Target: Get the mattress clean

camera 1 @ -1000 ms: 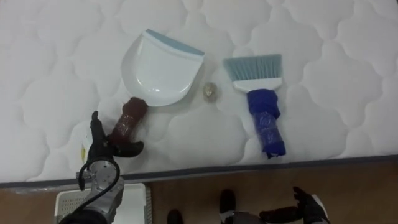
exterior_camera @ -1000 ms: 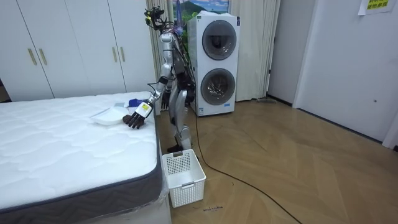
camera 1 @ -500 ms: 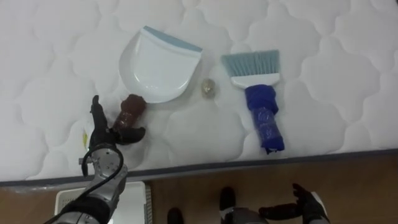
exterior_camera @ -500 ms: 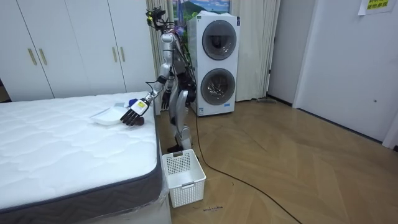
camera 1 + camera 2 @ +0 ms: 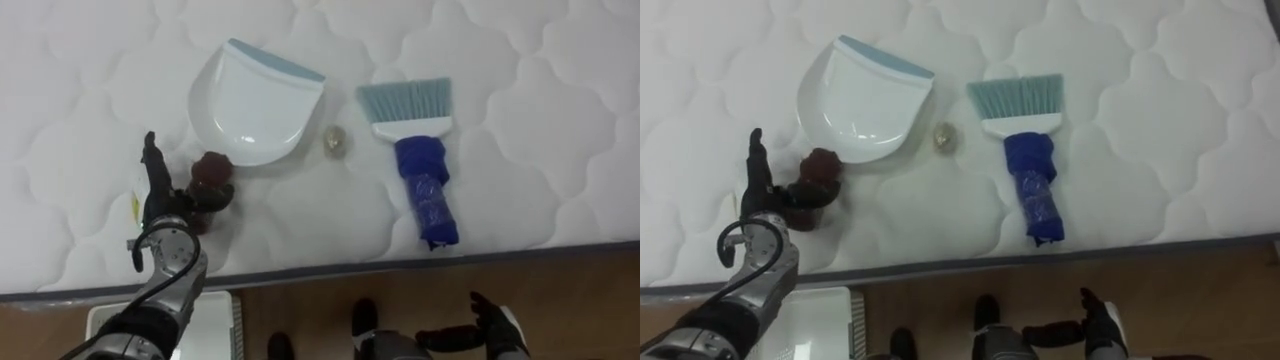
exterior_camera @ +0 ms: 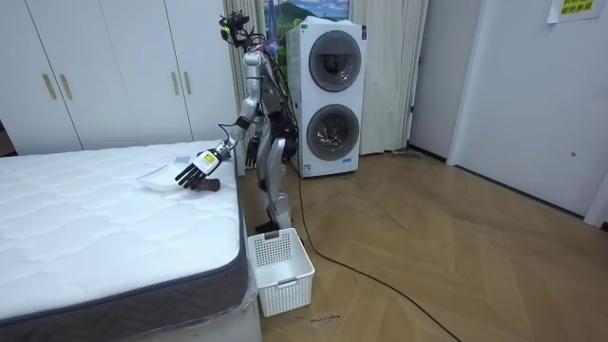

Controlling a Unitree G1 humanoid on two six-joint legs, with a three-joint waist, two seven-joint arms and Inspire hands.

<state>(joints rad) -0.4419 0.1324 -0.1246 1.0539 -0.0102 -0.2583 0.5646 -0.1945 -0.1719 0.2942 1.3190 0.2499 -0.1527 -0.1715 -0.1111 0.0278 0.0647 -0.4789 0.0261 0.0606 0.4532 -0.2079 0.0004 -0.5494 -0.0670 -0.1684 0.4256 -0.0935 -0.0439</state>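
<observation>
A white dustpan [image 5: 255, 105] with a pale blue lip lies on the quilted white mattress [image 5: 540, 90]. Its dark red handle [image 5: 212, 172] points toward the bed's near edge. My left hand [image 5: 160, 212] stands beside that handle on its left, fingers straight and pointing away from me, thumb reaching across to the handle. A small crumpled scrap [image 5: 336, 141] lies between the dustpan and a brush [image 5: 420, 165] with light blue bristles and a blue handle. My right hand [image 5: 490, 335] hangs low beside the bed over the wooden floor, fingers relaxed and holding nothing.
A white slatted basket [image 6: 278, 269] stands on the floor at the bed's near corner, below my left arm. I stand at the bed's side, with stacked washing machines [image 6: 331, 100] behind me and white wardrobes [image 6: 104, 71] beyond the bed.
My left hand has moved forward over the mattress, up alongside the dustpan's handle, and its thumb now lies on the handle. Dustpan, scrap and brush have stayed put.
</observation>
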